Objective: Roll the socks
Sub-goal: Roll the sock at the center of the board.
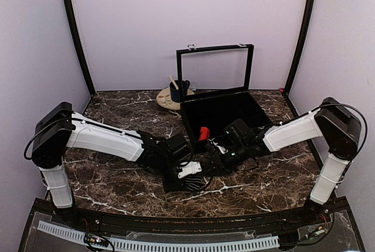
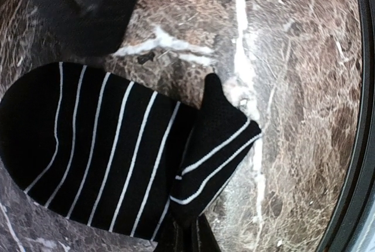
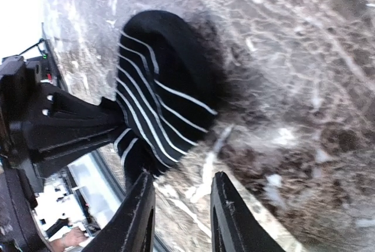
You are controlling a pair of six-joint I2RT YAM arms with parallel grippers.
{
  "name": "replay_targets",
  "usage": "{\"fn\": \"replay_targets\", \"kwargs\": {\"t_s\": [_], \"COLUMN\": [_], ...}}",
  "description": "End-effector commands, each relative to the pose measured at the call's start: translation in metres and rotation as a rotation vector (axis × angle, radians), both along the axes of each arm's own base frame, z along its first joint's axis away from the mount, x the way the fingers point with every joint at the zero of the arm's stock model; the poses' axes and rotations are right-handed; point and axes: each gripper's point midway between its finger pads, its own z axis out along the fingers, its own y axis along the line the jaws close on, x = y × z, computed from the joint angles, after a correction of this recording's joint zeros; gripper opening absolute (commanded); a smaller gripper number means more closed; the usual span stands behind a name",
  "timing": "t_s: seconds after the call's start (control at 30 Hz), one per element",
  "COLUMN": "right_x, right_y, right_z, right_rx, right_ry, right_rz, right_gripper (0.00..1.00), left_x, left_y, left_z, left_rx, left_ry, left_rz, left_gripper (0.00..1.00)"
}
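Obs.: a black knit sock with thin white stripes (image 2: 99,146) lies on the dark brown marble-patterned table (image 1: 117,111), near the front edge and between the two arms. This is the piece in hand.

Left gripper (image 3: 111,128): closed, pinching one end of the sock. From its wrist view that end is doubled back over the flat striped body, and the fold rises into the fingers at the bottom of the frame. Judgement: the pinch anchors the fold so the fabric cannot spring flat while the other arm works.

Right gripper (image 3: 181,205): fingers parted, with only bare table between them and nothing held. It sits low, just beside the sock and aimed at its near edge. Judgement: it is placed to take a fresh bite on the fabric. I cannot tell whether it is touching.

State of roll: one fold started, most of the body lying flat. Judged early in this sock.

Background: a small bright red fabric piece (image 1: 203,133) sits inside the open black box (image 1: 234,114), against its near wall. It is probably another sock put away, but too small in the overhead view to say whether it is rolled. A dark blue mug (image 1: 179,89) stands behind the box, well clear of the work.

Risk, judged: the fabric is thin and limp, so the fold could slip out if the left pinch loosens before the right one closes.
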Motion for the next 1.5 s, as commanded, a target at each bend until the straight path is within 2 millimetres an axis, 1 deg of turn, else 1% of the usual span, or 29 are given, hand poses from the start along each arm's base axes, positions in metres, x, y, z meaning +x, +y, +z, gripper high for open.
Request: {"fn": "replay_targets", "kwargs": {"t_s": [0.0,0.17,0.27,0.3,0.33,0.4,0.57,0.67,0.83,0.93,1.17,1.3,1.47], "right_x": [0.011,0.013,0.011,0.010,0.010,0.009,0.002,-0.002,-0.009,-0.017,-0.047,-0.062,-0.080], "right_y": [-0.008,-0.018,-0.024,-0.027,-0.028,-0.032,-0.043,-0.044,-0.032,-0.020,0.012,0.025,0.037], "right_z": [0.011,0.017,0.021,0.018,0.025,0.031,0.030,0.030,0.032,0.036,0.046,0.047,0.035], "right_rx": [-0.032,-0.060,-0.060,-0.067,-0.053,-0.043,-0.064,-0.072,-0.100,-0.112,-0.178,-0.211,-0.253], "right_ry": [-0.127,-0.228,-0.278,-0.285,-0.315,-0.354,-0.422,-0.460,-0.575,-0.654,-0.883,-0.962,-1.017], "right_rz": [0.040,0.071,0.087,0.091,0.090,0.093,0.115,0.133,0.202,0.273,0.513,0.617,0.736], "right_gripper": [0.31,0.31,0.31,0.31,0.31,0.31,0.31,0.31,0.31,0.31,0.32,0.36,0.41], "left_x": [-0.038,-0.044,-0.049,-0.051,-0.052,-0.055,-0.059,-0.058,-0.054,-0.054,-0.054,-0.054,-0.057], "left_y": [0.053,0.049,0.048,0.048,0.048,0.049,0.053,0.056,0.066,0.069,0.074,0.078,0.081], "left_z": [-0.041,-0.038,-0.037,-0.037,-0.037,-0.038,-0.038,-0.039,-0.044,-0.046,-0.049,-0.052,-0.054], "left_rx": [0.279,0.278,0.274,0.274,0.275,0.275,0.264,0.235,0.206,0.198,0.182,0.180,0.175], "left_ry": [0.224,0.310,0.360,0.378,0.392,0.422,0.505,0.553,0.608,0.627,0.665,0.674,0.694], "left_rz": [0.118,0.210,0.257,0.270,0.283,0.308,0.381,0.443,0.518,0.535,0.555,0.560,0.555], "left_gripper": [0.00,0.00,0.00,0.00,0.00,0.00,0.00,0.00,0.00,0.00,0.00,0.00,0.00]}}
